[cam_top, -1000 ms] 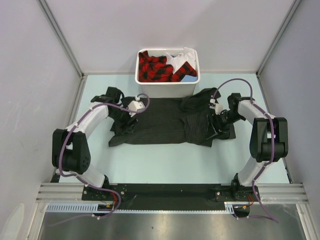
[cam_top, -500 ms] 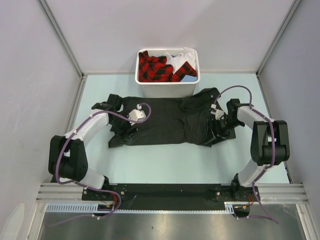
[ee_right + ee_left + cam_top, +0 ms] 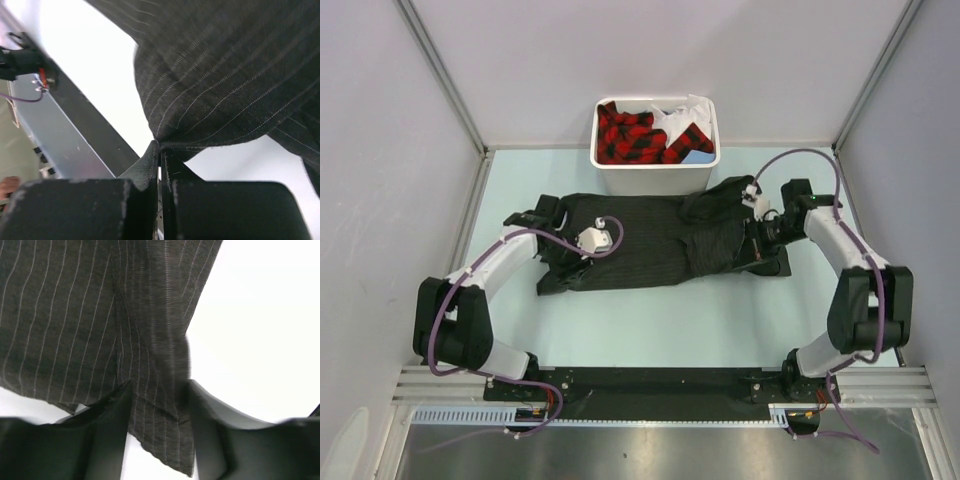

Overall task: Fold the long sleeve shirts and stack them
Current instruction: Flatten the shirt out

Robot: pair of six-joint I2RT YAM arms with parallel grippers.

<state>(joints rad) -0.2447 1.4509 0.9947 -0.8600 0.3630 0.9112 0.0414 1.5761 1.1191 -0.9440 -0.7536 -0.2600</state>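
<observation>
Pale tabletop (image 3: 650, 320) held white bin (image 3: 655, 181) at far edge. Pinstriped shirt (image 3: 640, 240) lay spread mid-tabletop; R jaws clenched on its fabric, L jaws parted, hem between.

no legible text, brand, number or sign in any view; nothing readable on pinstriped shirt (image 3: 640, 245)

- A pale mint-green tabletop (image 3: 650, 320) is seen under even, soft light.
- It is enclosed on three sides by plain grey-white panels: a back wall (image 3: 660, 50), a left wall (image 3: 380, 180) and a right wall (image 3: 915, 180).
- Slanting aluminium posts (image 3: 440, 75) are set at the back corners.
- An aluminium rail (image 3: 440, 382) is fixed along the near edge, with a brushed metal sheet (image 3: 650, 455) shown just below it.
</observation>
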